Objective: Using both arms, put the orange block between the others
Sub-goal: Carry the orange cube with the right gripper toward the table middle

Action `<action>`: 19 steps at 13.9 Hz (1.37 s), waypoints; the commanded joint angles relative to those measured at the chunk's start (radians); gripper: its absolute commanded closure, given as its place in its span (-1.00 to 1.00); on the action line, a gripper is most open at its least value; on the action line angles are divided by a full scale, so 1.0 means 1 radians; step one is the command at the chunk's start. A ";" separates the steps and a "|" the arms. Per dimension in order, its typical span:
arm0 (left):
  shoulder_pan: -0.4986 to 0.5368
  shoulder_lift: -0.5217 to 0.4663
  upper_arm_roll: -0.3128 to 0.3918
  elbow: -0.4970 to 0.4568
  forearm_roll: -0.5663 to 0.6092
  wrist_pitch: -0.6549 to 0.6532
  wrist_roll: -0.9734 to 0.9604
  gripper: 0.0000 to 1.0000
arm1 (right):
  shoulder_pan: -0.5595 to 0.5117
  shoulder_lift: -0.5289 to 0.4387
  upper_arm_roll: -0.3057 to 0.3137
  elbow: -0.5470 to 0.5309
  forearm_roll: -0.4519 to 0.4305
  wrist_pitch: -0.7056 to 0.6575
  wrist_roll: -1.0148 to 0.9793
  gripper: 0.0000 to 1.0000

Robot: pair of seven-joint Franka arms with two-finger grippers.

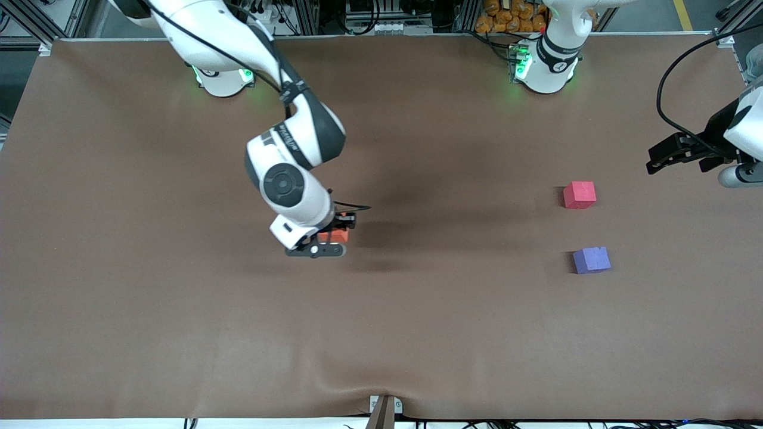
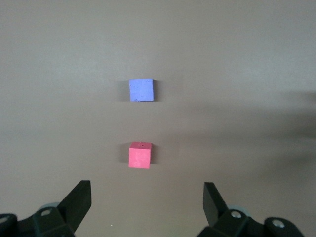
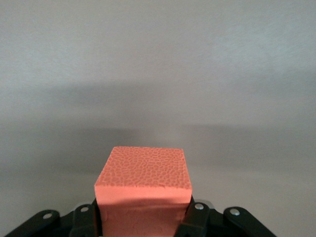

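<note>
near the table's middle, the right gripper (image 1: pixel 325 241) is clamped on the orange block (image 3: pixel 143 180) by opposite side faces; pebbled foam, judged light, soft, grippy. the left gripper (image 2: pixel 147 198) waits, jaws apart, over the red cube (image 1: pixel 579 195) and purple cube (image 1: pixel 591 260).

You have a brown matte table cover (image 1: pixel 179 333) spanning nearly the whole front view, with soft shadows across its middle. It puckers slightly at the edge nearest the camera, where a small bracket (image 1: pixel 382 411) sits. Along the top edge you see aluminium framing (image 1: pixel 310 15), cable bundles (image 1: pixel 363 12) and a cluster of orange objects (image 1: pixel 506 16). A grey floor with a yellow line (image 1: pixel 683 13) shows at the corner. Lighting is even and diffuse.
</note>
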 commanded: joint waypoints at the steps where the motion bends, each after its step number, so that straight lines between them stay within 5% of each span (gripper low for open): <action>1: 0.006 0.015 -0.003 0.023 -0.020 -0.017 0.024 -1.00 | 0.054 0.034 -0.010 0.027 0.013 0.042 0.069 1.00; 19: -0.001 0.034 -0.004 0.023 -0.021 -0.017 0.024 -1.00 | 0.200 0.238 -0.013 0.099 -0.005 0.193 0.189 0.95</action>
